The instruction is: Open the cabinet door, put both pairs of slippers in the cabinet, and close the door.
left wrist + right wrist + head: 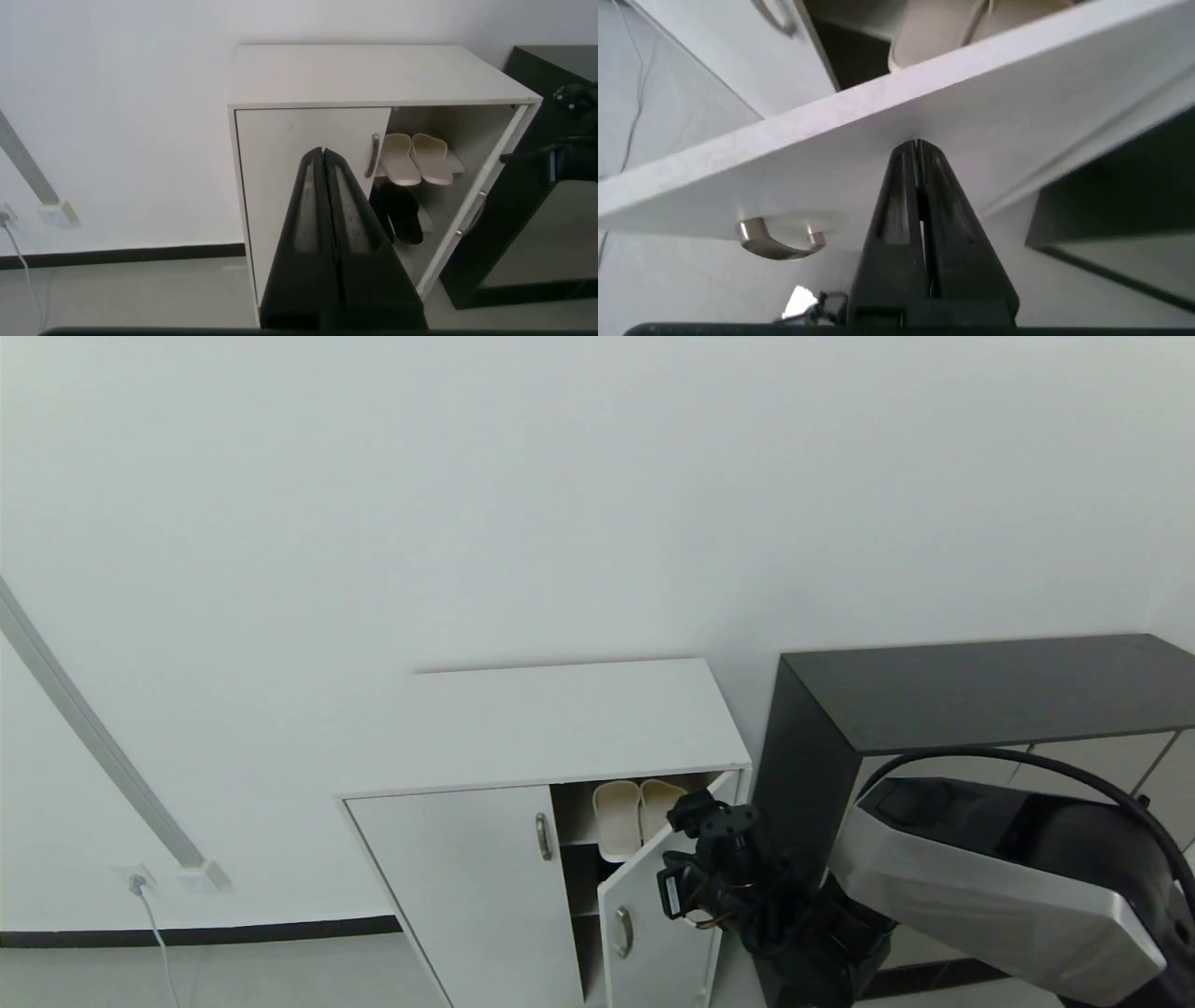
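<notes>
The white cabinet [560, 723] is seen against a white wall. Its left door [457, 887] is shut. Its right door [653, 915] is swung partly open. A pair of pale slippers [616, 817] is set side by side on the top shelf inside. A pair of black slippers [400, 213] is set on the shelf under them.

The right gripper [917, 147] is held at the outer face of the right door, above its metal handle [775, 247]. Its fingers [901, 205] are pressed together, and nothing is held between them. The tips seem to touch the door, but this cannot be told for sure.

The left gripper [323, 151] is held well back from the cabinet, in front of the left door. Its fingers are pressed together too, with nothing between them.

A black cabinet [980, 686] is placed just beside the white cabinet, on the side of the open door.
</notes>
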Motion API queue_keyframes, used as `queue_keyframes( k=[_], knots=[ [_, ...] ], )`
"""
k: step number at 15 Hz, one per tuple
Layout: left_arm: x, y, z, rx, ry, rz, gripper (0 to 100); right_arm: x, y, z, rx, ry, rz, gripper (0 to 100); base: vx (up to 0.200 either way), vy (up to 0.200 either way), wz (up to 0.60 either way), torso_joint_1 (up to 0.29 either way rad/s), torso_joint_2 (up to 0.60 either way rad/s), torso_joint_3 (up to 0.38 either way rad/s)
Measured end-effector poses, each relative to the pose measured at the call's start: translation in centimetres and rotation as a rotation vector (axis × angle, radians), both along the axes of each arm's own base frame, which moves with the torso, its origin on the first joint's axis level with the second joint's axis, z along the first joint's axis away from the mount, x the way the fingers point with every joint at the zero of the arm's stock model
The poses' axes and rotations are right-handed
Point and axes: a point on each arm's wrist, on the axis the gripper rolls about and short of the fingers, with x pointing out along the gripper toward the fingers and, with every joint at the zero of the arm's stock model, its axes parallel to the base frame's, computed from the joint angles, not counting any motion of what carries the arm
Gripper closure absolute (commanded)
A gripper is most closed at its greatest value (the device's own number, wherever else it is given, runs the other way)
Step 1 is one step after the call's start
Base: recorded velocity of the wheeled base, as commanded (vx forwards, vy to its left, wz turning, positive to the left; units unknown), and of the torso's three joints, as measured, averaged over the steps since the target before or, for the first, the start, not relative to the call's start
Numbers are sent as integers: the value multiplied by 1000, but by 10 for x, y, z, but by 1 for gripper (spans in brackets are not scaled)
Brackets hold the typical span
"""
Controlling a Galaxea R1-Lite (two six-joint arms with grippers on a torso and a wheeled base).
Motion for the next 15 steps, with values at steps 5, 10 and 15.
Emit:
queue_keyframes(
  k=[5,10,15],
  knots=[
    [0,0,0,0,0,0,100,28,5,-2,3,-14,-29,100,0,0,0,0,0,0],
    [0,0,0,1,0,0,100,48,8,-1,12,-37,-47,100,0,0,0,0,0,0],
    [0,0,0,2,0,0,100,65,8,-1,16,-44,-70,100,0,0,0,0,0,0]
  ],
)
